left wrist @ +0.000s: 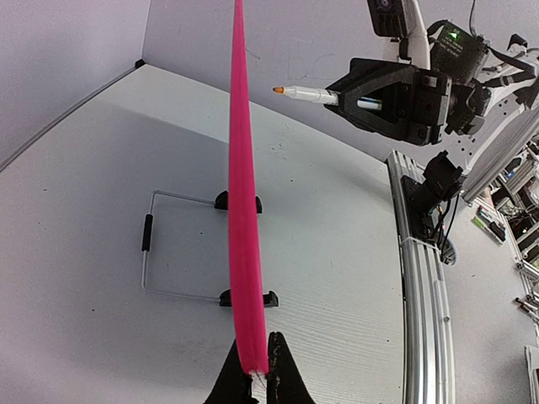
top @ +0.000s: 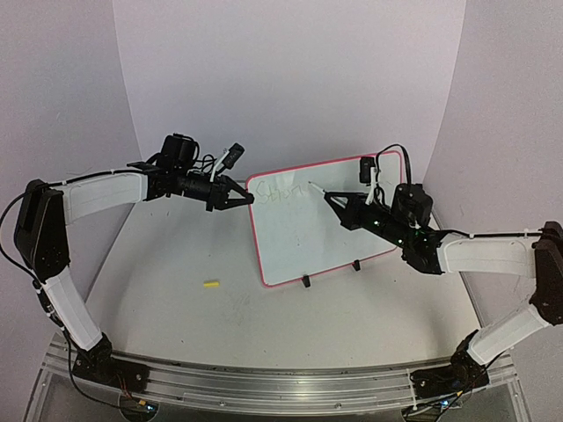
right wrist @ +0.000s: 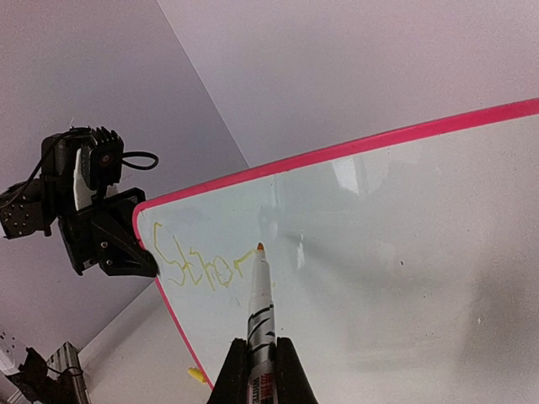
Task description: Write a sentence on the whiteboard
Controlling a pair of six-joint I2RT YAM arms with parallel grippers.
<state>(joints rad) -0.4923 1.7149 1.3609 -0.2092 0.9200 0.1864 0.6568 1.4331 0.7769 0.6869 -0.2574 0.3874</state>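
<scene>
**Steady board, light pen: carrying the line on from its first letters**

My left gripper (left wrist: 257,380) is clamped on the pink rim of the whiteboard (top: 325,220) at one upper corner. The board stands upright on its small black feet, with a wire stand (left wrist: 152,248) behind it. My right gripper (right wrist: 259,358) is closed round the marker (right wrist: 259,295). Its orange tip sits just past the last stroke of the sentence (right wrist: 200,268), which so far is only a few faint yellow letters in that same corner of the board.

In the left wrist view the tip seems to stand just off the board's face, but I cannot tell for certain whether it touches.

To do this step well, I would:
- press only lightly, because a hard push could rock the board back against the stand, and my left grip should take what push there is
- run each stroke parallel to the board's top rim so the line stays level
- go slowly, since the ink shows thin
- leave the board's lower half free for a second line
</scene>
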